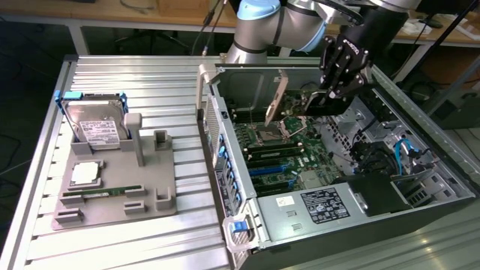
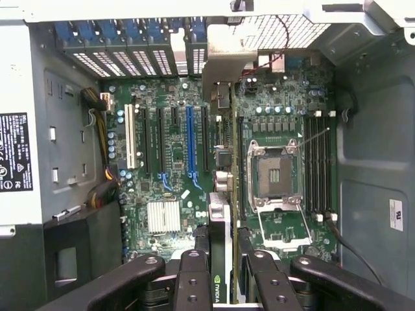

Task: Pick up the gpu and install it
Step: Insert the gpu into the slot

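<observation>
A: Item: gpu [image 2: 219, 227]. Location?
B: Clamped edge-on in the claw [image 2: 225, 258], above the motherboard [image 2: 175, 149], inside the case [image 1: 315, 208].
A: Step?
B: Install, judged; card not yet seated. Calls for its edge squared over a slot [image 2: 190, 139] beneath the claw.

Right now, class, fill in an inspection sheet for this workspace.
Surface: slatted metal table, with an open computer case on it.
Job's things: gpu held edge-down over the motherboard.
Clutter: hard drive, memory stick and processor on a grey holder.
Grippers: gripper shut on the gpu.
Cables: blue cable inside the case.
Surroundings: wooden benches behind.
</observation>
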`<state>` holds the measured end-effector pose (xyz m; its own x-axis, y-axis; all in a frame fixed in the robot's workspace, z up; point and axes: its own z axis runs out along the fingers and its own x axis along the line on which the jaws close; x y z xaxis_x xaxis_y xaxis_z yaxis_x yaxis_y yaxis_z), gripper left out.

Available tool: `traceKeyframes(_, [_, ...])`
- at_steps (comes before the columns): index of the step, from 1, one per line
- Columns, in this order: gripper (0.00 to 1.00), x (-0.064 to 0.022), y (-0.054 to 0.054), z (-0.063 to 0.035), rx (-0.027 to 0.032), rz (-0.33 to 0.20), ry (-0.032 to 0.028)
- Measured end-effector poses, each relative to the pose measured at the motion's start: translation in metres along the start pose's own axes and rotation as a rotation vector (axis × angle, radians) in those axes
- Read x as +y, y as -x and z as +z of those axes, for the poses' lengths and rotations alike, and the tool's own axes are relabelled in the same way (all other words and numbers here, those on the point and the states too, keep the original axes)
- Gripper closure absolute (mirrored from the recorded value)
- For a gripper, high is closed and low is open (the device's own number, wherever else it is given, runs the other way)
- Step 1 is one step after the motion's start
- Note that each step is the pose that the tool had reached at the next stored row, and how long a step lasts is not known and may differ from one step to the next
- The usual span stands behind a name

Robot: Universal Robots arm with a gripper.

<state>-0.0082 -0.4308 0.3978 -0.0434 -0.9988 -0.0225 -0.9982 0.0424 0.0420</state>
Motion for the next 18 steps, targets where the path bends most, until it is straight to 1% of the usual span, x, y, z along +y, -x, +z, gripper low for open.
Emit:
traceKeyframes(7, [0.73, -0.0004, 0.0, 0.0104, 0.0033, 0.0, -0.0002])
traceKeyframes(13, [0.73, -0.0004, 0.0, 0.0107, 0.0034, 0.0, -0.0002])
traceKeyframes(18, [0.73, -0.0006, 0.0, 0.013, 0.0032, 0.0, -0.0002])
